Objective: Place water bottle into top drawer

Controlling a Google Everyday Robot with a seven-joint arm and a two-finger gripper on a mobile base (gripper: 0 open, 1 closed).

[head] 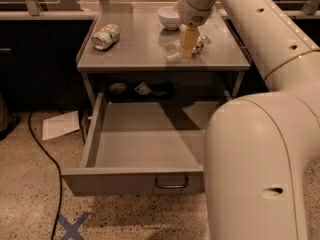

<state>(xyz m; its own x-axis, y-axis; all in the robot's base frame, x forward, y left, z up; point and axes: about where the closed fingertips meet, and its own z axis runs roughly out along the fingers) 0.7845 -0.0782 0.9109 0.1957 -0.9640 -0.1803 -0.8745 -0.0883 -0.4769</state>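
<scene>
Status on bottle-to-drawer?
Done: the top drawer stands open. In hand: the gripper is down at the water bottle, which lies on the cabinet top, not lifted. Left: grasp it, carry it forward, and set it in the drawer.
</scene>
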